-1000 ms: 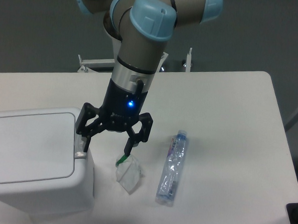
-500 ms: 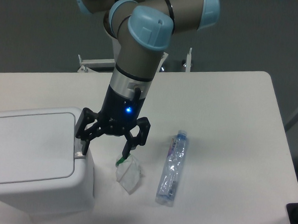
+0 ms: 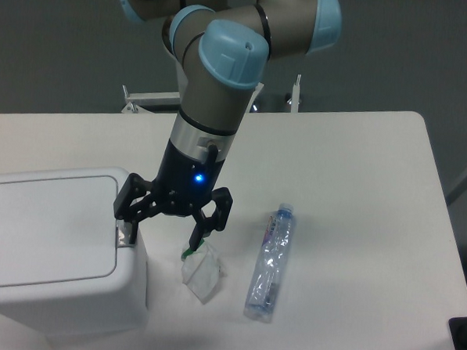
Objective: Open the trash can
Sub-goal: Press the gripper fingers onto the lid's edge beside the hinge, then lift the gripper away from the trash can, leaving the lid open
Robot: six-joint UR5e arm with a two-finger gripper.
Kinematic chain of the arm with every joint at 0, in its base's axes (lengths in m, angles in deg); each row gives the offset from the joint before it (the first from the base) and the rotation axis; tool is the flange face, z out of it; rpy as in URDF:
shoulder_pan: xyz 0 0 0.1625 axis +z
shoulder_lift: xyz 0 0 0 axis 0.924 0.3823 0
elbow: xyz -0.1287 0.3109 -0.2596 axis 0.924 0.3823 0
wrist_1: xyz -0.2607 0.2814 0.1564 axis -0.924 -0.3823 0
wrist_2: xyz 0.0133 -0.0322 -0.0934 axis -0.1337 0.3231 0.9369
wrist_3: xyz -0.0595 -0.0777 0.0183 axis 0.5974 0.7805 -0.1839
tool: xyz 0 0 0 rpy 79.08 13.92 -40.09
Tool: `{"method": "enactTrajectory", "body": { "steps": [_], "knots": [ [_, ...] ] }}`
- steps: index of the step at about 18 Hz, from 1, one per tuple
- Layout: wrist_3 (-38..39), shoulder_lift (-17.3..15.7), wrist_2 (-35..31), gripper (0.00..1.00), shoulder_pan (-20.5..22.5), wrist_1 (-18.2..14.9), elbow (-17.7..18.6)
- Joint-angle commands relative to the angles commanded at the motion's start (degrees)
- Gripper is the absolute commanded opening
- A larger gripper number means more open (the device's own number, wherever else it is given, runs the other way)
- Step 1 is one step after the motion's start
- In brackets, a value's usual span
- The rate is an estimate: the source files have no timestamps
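The one fixed camera looks down on a white table [image 3: 359, 174] from its front edge. The trash can [image 3: 49, 251], a white boxy bin with rounded corners, stands at the table's near left corner, its flat lid [image 3: 47, 228] down and level with the rim. A small grey latch [image 3: 124, 235] sits at the middle of the lid's right edge. The arm [image 3: 218, 88] reaches down from the top of the frame, grey with light blue joint caps, and a blue light glows on the wrist just above the gripper [image 3: 161, 239]. The gripper is spread wide, its two black fingers well apart and holding nothing. The left-hand finger's tip [image 3: 130, 234] comes down right at the latch, at the can's right edge; whether it presses on the latch or only hovers at it cannot be told. The other finger's tip [image 3: 195, 237] hangs over a crumpled clear wrapper [image 3: 202, 272] with a bit of green at its top; the wrapper lies on the table just beside the can. Right of the wrapper, near but apart from it, a clear plastic bottle [image 3: 269, 263] lies on its side, its cap end pointing away from the camera. Behind the table's far edge a white metal frame [image 3: 151, 100] shows against the dark grey floor.
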Motion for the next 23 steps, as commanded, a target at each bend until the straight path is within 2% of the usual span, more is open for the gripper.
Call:
{"method": "enactTrajectory", "body": {
  "steps": [11, 12, 14, 16, 17, 20, 23],
  "knots": [
    [0.1, 0.2, 0.1, 1.00, -0.1, 0.6, 0.2],
    [0.3, 0.2, 0.2, 1.00, -0.1, 0.6, -0.3],
    [-0.1, -0.2, 0.1, 1.00, 0.0, 3.5, -2.0],
    [-0.1, 0.0, -0.1, 1.00, 0.6, 3.3, -5.1],
    [-0.2, 0.3, -0.2, 1.00, 1.5, 3.5, -6.9],
    [-1.0, 0.3, -3.6, 1.00, 6.4, 3.8, -9.5],
    [-4.5, 0.0, -7.9, 1.00, 11.9, 4.0, -9.5]
  ]
}}
